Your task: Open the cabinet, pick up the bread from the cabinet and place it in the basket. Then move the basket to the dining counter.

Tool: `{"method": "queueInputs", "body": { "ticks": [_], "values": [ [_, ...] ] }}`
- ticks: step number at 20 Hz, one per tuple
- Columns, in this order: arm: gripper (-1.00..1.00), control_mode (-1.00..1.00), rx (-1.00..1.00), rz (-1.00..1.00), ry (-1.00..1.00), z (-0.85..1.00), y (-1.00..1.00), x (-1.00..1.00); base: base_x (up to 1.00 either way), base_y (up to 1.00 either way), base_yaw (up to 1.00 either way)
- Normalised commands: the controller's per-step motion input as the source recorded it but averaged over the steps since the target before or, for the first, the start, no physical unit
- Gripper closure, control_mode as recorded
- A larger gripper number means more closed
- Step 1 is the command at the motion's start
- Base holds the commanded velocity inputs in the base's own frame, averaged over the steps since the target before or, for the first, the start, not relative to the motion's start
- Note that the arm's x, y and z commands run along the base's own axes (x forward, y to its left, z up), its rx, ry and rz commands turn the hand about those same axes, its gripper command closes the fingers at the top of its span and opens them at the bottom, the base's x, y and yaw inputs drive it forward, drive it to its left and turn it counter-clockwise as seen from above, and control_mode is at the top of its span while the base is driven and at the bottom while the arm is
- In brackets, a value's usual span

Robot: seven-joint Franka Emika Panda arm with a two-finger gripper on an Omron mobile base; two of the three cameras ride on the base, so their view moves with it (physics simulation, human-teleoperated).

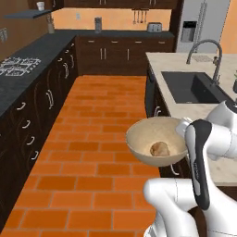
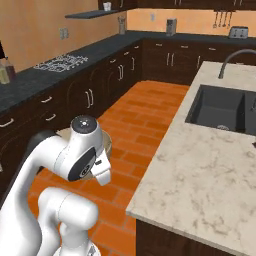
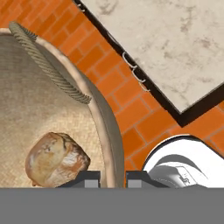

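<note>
Pincer (image 3: pixel 113 177) closed on basket (image 1: pixel 139 139) rim, bread (image 1: pixel 159 148) inside, carried over brick floor (image 1: pixel 92 120) beside dining worktop (image 1: pixel 185 88). Risk: one-sided rim hold tilting basket, spilling bread. Possible collision with worktop edge.

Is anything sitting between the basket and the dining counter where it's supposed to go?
Nothing visible does. The basket, with the bread inside, is held over the brick floor beside the dining counter, whose near stretch is bare; the sink lies farther along.
</note>
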Motion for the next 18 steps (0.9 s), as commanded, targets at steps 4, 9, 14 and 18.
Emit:
{"method": "queueInputs", "body": {
  "ticks": [4,9,14,18],
  "values": [
    [1.0,1.0,0.0,0.0,0.0,0.0,0.0,0.0,-0.16,-0.63,-0.09],
    [1.0,1.0,0.0,0.0,0.0,0.0,0.0,0.0,-0.77,-0.07,-0.31],
    [1.0,1.0,0.0,0.0,0.0,0.0,0.0,0.0,-0.82,0.04,-0.22],
    [1.0,1.0,0.0,0.0,0.0,0.0,0.0,0.0,-0.81,0.0,0.0]
  ]
}}
